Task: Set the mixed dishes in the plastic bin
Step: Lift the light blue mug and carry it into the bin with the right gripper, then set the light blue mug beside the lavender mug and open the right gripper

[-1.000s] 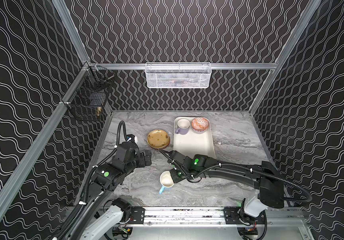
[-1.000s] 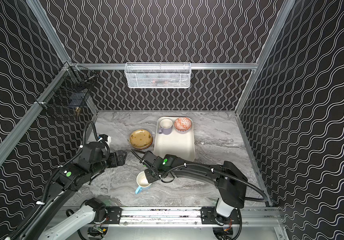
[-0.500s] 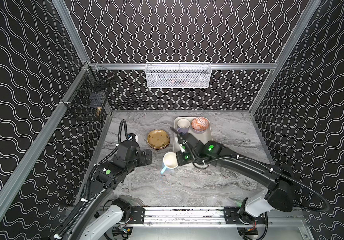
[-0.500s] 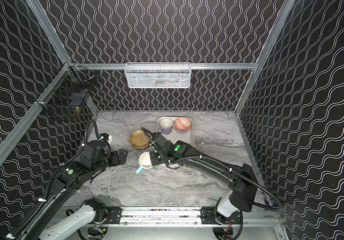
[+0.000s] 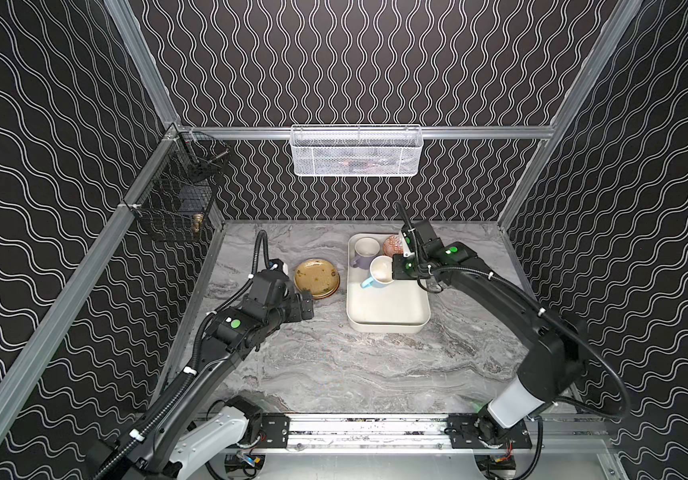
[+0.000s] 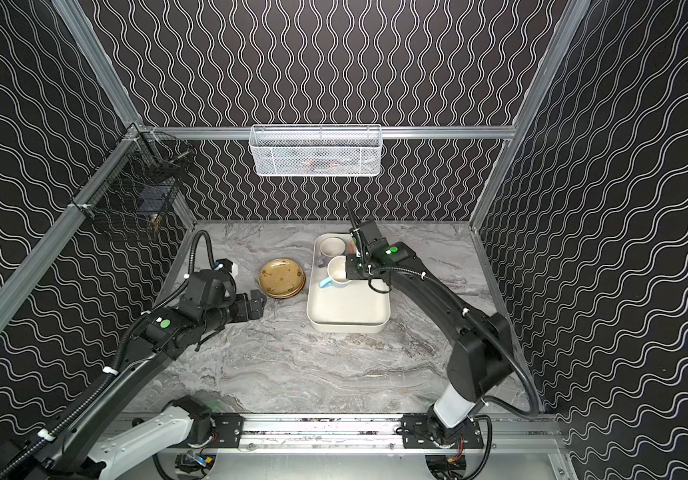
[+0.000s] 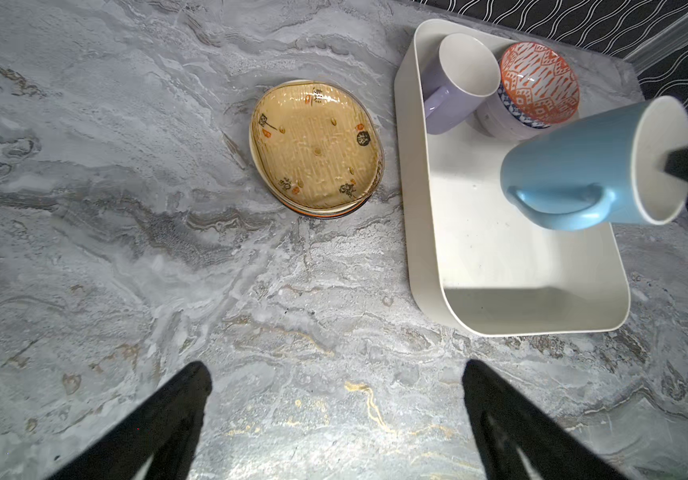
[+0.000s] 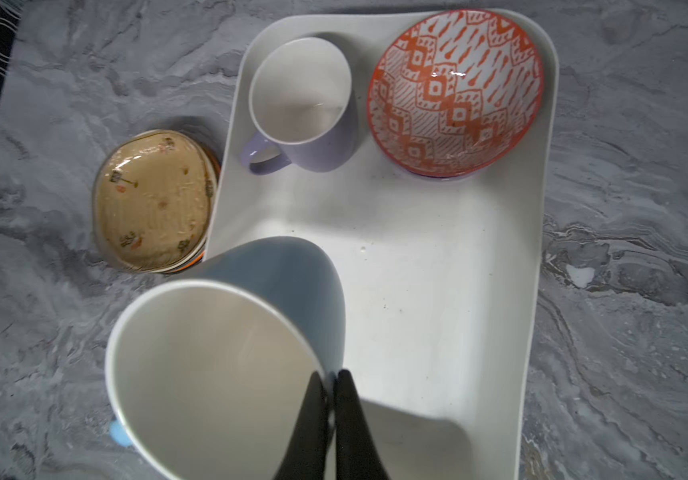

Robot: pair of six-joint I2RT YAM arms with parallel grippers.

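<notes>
The right pincer point(image 8: 329, 376), nipped shut on the tilted light-blue mug point(image 5: 381, 272) by its rim, hangs it over the plastic bin point(image 5: 388, 309) toward ten o'clock, seemingly to clear the lilac mug point(image 5: 365, 249), while the left pincer point(image 7: 336, 365) gapes wide and empty near the plates point(image 5: 317, 279).

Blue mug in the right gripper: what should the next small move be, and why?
Probably lower it straight down. The right gripper is shut on the rim of the light-blue mug, which hangs tilted above the plastic bin, with bare floor beneath it and the lilac mug close by, so it likely sets down clear.
</notes>
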